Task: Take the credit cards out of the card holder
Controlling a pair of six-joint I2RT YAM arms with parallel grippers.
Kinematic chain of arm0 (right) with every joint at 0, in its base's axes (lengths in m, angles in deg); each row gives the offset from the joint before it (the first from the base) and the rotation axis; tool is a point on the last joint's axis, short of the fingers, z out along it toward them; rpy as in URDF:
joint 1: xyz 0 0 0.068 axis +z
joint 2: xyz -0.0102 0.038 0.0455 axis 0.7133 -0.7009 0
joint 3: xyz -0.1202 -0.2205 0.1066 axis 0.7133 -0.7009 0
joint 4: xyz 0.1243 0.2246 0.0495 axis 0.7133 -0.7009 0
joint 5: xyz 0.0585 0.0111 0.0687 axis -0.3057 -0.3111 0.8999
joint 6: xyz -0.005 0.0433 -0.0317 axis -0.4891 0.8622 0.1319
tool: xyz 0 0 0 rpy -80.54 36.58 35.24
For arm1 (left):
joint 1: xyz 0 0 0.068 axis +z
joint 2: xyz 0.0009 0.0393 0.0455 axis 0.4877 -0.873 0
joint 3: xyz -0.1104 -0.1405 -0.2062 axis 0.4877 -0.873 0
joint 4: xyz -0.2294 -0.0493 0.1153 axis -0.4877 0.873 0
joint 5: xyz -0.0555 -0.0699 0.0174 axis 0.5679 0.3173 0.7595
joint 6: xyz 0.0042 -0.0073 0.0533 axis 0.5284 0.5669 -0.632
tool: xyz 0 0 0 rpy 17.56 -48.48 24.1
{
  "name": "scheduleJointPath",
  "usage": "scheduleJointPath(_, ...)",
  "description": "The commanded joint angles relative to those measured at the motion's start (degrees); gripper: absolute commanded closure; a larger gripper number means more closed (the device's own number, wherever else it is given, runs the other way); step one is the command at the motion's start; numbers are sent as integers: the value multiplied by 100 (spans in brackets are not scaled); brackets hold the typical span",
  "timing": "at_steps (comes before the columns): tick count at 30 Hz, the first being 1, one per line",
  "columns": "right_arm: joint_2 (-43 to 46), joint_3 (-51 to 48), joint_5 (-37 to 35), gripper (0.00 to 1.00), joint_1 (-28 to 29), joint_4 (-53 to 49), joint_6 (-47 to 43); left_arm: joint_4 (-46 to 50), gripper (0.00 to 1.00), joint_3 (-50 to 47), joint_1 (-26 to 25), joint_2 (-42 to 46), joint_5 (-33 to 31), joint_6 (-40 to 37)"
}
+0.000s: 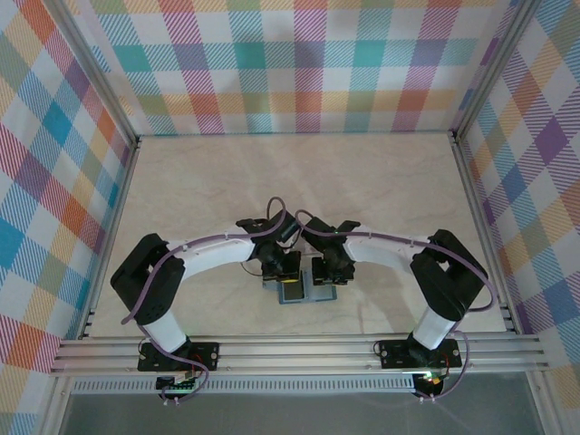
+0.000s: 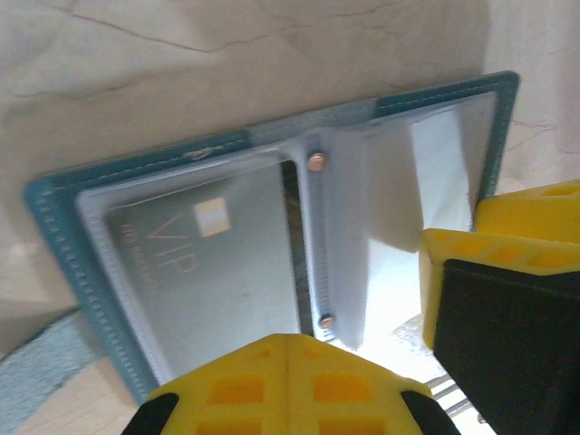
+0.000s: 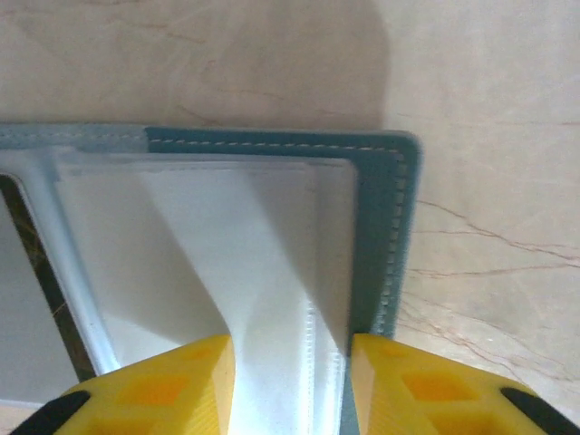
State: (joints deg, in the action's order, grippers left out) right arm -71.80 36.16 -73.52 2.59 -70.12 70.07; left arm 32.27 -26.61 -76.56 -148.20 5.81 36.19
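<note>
The card holder lies open on the table near the front edge, teal outside with clear pocket panels inside. A dark grey credit card marked VIP sits inside the left pocket. My left gripper is shut, its tips together over the holder's left half by the spine. My right gripper stands open astride a raised whitish pocket panel on the holder's right half, beside the teal border. Its yellow fingers show at the right of the left wrist view. Both grippers meet over the holder.
The marbled beige table stretches behind the holder. Plaid walls close in the back and both sides. An aluminium rail runs along the near edge with the arm bases on it.
</note>
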Motion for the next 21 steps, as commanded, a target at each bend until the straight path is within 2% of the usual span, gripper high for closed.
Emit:
scheduleJointPath(1,299,-153,-147,56,-43,-180,172,-163,100,206,-208,-273,130,209)
scheduleJointPath(5,405,-472,78,60,-239,90,175,-227,100,369,-346,-544,129,253)
scheduleJointPath(13,421,-1000,762,78,-460,873,186,-403,100,593,-487,-1074,244,348)
scheduleJointPath(21,405,-1060,1091,85,-461,1151,148,-390,100,773,-575,-1322,301,350)
